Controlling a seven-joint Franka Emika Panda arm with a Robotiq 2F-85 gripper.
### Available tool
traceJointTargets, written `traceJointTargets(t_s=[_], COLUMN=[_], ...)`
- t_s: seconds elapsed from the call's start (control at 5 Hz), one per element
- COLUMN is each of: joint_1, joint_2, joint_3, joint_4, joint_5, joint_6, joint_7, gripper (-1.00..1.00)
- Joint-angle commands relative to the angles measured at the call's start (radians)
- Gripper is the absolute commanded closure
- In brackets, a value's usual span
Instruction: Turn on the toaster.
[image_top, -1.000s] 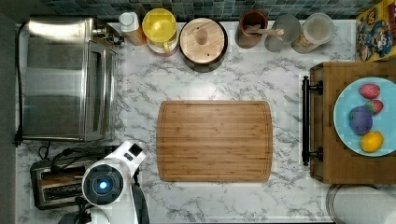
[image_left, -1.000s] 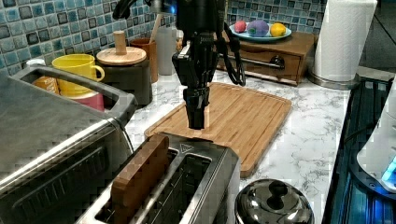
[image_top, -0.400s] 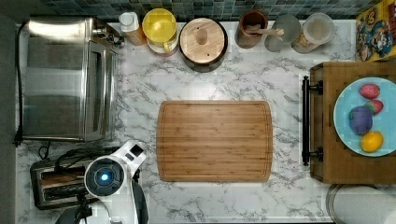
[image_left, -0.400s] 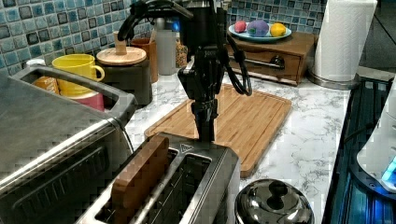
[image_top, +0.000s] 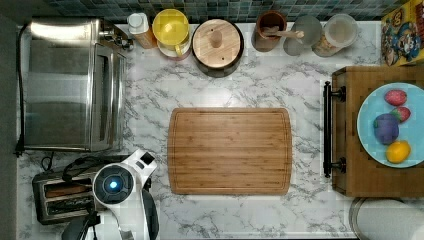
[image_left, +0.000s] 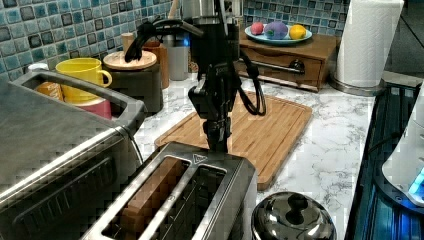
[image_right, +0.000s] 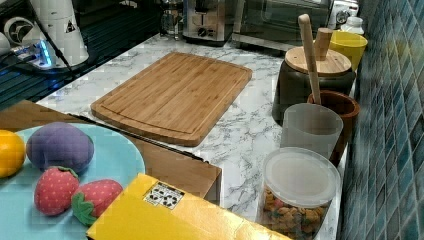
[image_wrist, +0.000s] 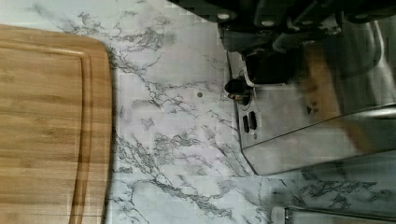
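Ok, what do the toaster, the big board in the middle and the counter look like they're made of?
Toaster: brushed steel by the look, grey with soft reflections; black parts at its lever end.
Cutting board: wood, possibly bamboo, with tan parallel grain and a groove near the rim.
Counter: white with grey veining, marble or a marble-look surface.

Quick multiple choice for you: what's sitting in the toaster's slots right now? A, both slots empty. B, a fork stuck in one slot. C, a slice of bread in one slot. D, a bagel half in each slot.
C: in the left view, the toaster has a brown slice of bread sunk in the slot on the left view's left, while the other slot looks dark and empty.
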Motion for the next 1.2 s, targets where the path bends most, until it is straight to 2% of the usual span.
traceJointTargets(t_s=[0.2, 1.0, 1.2], joint_1=[0.052, 0.051, 0.069], joint_2=[0.113, 0.299, 0.348], joint_3=[0.074, 0.052, 0.054], joint_4=[-0.042, -0.086, -0.116], joint_5=[0.035, -0.004, -0.002], joint_6=[0.083, 0.197, 0.237], joint_7=[0.065, 0.092, 0.075], gripper=[1.00, 1.00, 1.00])
